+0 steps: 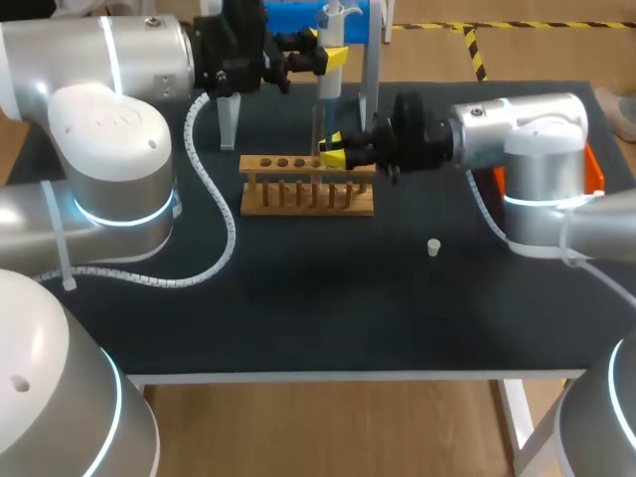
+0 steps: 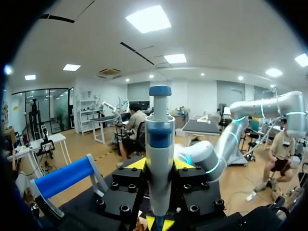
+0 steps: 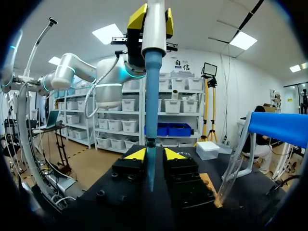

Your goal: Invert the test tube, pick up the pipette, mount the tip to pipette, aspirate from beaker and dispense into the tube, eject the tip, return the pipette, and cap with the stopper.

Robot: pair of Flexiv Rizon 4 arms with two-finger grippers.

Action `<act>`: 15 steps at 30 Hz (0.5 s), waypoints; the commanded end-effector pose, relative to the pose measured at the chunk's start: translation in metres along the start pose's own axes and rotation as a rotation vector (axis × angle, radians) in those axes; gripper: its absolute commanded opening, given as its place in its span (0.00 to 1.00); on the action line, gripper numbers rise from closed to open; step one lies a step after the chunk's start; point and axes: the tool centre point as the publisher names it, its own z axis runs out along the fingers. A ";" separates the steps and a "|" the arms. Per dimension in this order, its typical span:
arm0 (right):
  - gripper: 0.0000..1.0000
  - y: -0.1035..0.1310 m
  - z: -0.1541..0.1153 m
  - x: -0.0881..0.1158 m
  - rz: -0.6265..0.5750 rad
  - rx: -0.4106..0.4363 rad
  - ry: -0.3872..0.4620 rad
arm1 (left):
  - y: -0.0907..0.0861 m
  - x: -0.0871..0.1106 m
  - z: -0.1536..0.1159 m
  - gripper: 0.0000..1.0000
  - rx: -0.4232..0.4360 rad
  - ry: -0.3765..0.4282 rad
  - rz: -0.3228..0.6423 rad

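- We found the left gripper (image 1: pixel 332 58) (image 2: pixel 159 165) over the rear middle of the worktop (image 1: pixel 298 318). Its two yellow-tipped fingers were pressed against the body of the pipette (image 1: pixel 327 87) (image 2: pixel 160 139) from both sides.
- The pipette stood upright in that grip, with its blue plunger cap uppermost.
- A long blue tip (image 3: pixel 152 91) sat on the lower end of the pipette and pointed straight down at the right gripper (image 1: pixel 336 154) (image 3: pixel 154 155).
- The right gripper came in level from the right and sat just above the right end of the wooden rack (image 1: pixel 308 189). Its fingers were drawn nearly together, with only a narrow gap between them.
- The test tube (image 3: pixel 150 168) stood upright in the rack, just left of those fingers. Being clear, it showed only faintly.
- The narrow end of the tip lay between the right gripper's fingers, to the right of the test tube.
- The rack lay on the worktop below both grippers, with a row of holes along its top bar.
- The white stopper (image 1: pixel 433 246) stood alone on the worktop, in front of the right arm and well apart from the rack.
- A stand (image 1: pixel 298 15) (image 2: pixel 65 175) (image 3: pixel 279 127) with a blue top bar and grey legs stood behind the rack, near the rear edge of the worktop.
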 end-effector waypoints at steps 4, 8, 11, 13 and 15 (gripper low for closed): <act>1.00 -0.011 -0.006 0.007 -0.003 0.042 0.003 | 0.002 0.000 0.001 0.00 0.008 -0.001 0.001; 1.00 -0.022 -0.013 0.010 -0.005 0.075 0.011 | 0.002 0.000 0.001 0.00 0.008 -0.001 0.001; 1.00 -0.031 -0.017 0.013 0.001 0.093 0.013 | 0.002 0.000 0.001 0.00 0.008 -0.001 0.001; 1.00 -0.035 -0.019 0.013 -0.001 0.103 0.013 | 0.002 0.000 0.001 0.00 0.008 -0.001 0.001; 1.00 -0.033 -0.019 0.014 -0.009 0.103 0.020 | 0.002 0.000 0.001 0.00 0.008 -0.001 0.001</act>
